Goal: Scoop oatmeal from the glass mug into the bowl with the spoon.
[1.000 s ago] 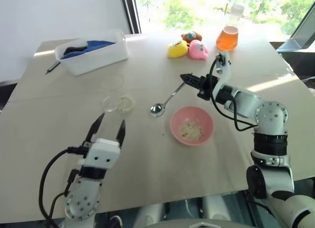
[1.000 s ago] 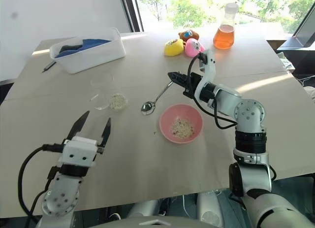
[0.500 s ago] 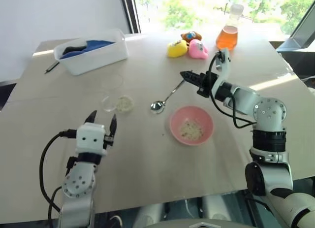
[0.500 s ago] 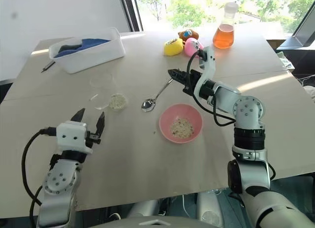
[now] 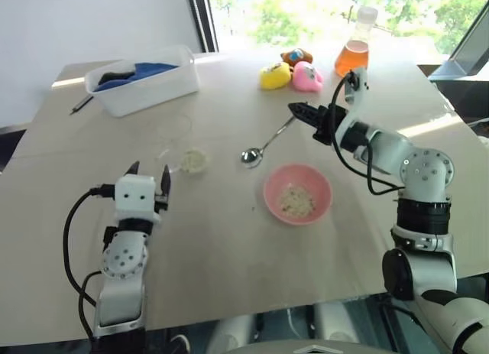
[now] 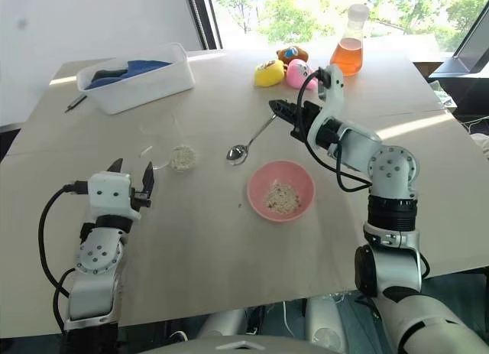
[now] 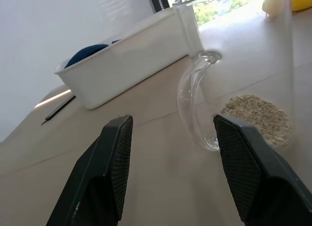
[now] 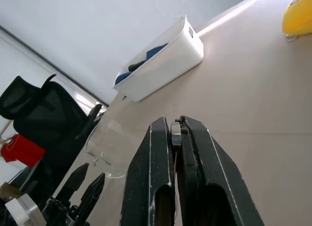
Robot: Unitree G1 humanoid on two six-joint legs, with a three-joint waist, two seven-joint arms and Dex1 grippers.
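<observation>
Nearby, glass mug (image 5: 186, 149) stands mid-table (image 5: 229, 239), bare surface around.

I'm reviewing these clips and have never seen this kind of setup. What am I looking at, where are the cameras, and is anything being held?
This is a two-armed humanoid robot at a pale wooden table. The two wide pictures come from cameras in its head, looking down over its arms. The two close pictures come from cameras on each wrist, looking along the black fingers.

The right gripper is shut on the handle of a small shiny metal spoon, with the spoon's scoop hanging over the table. The left gripper is open, holds nothing, and points at a clear glass mug with pale oatmeal flakes in it.

Also on the table: a small pink plastic bowl with some flakes inside, a white rectangular tub, a flask of orange liquid, small toys and a dark pen.
</observation>
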